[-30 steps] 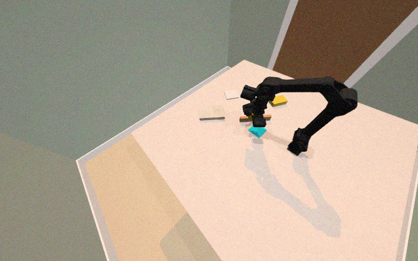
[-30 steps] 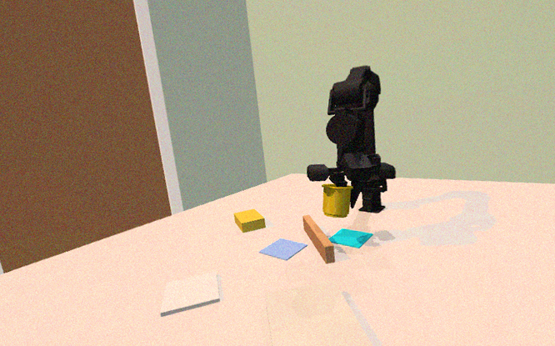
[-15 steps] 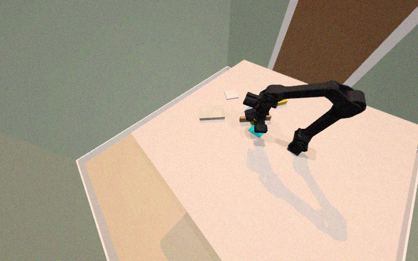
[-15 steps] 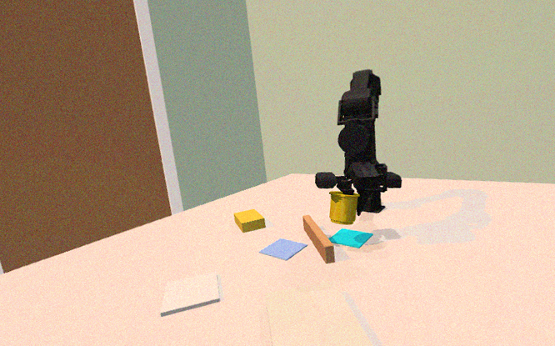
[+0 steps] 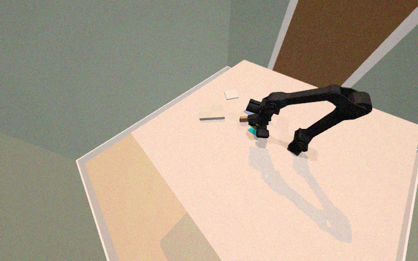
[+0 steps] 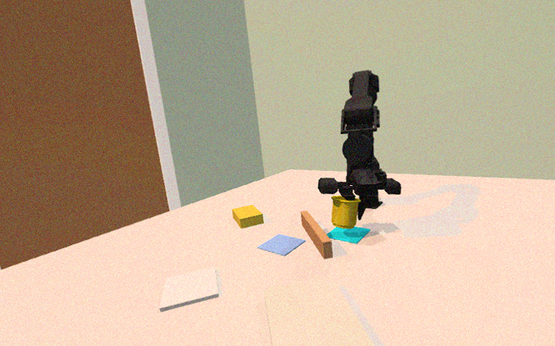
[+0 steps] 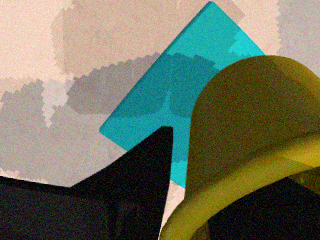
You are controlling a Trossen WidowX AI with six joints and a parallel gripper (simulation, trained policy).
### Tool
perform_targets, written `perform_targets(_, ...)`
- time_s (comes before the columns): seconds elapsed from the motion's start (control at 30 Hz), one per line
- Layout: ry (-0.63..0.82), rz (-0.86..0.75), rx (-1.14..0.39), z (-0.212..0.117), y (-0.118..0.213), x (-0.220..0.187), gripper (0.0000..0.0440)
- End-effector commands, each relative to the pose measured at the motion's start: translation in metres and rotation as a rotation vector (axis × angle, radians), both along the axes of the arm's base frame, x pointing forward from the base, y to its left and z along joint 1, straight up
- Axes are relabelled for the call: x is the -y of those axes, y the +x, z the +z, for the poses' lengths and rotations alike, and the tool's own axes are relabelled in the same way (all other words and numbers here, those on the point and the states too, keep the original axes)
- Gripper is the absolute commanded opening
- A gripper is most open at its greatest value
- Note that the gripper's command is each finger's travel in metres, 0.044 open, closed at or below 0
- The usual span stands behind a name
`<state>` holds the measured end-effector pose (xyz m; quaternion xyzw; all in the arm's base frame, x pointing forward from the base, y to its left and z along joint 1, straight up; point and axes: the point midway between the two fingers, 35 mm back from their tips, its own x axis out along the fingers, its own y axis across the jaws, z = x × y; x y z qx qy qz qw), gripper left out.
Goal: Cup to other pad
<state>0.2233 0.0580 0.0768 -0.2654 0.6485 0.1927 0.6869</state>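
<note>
Closed on the wall of the yellow cup (image 5: pixel 254 126) (image 6: pixel 344 213) (image 7: pixel 250 110), the jaws of my gripper (image 6: pixel 354 200) hold it upright by its rim. Just below them lies the cyan pad (image 5: pixel 252 130) (image 6: pixel 348 234) (image 7: pixel 145 105) — the cup seems to hang low over it, though I can't confirm a gap. Lowering off-centre could catch the pad's edge and tip the marbles, which I can't see; opening early could drop the cup. Beside the jaws, the wooden bar (image 5: pixel 243 119) (image 6: pixel 316 235) could knock the cup if I drift sideways. Beyond it lies the blue pad (image 5: pixel 248 112) (image 6: pixel 281 245).
</note>
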Motion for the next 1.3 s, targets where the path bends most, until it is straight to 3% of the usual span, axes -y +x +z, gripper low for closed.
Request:
perform_targets(0.0, -0.006, -0.018, 0.002, -0.007, -0.008, 0.003, 0.0044)
perform_targets(0.37, 0.012, -0.049, 0.049, -0.018, -0.008, 0.007, 0.0068)
perform_targets(0.6, 0.062, -0.072, 0.117, -0.009, 0.001, 0.004, 0.0171)
perform_targets(0.73, 0.088, -0.076, 0.153, -0.002, 0.004, 0.003, 0.0167)
perform_targets(1.27, 0.162, -0.103, 0.207, 0.018, -0.010, 0.005, 0.0237)
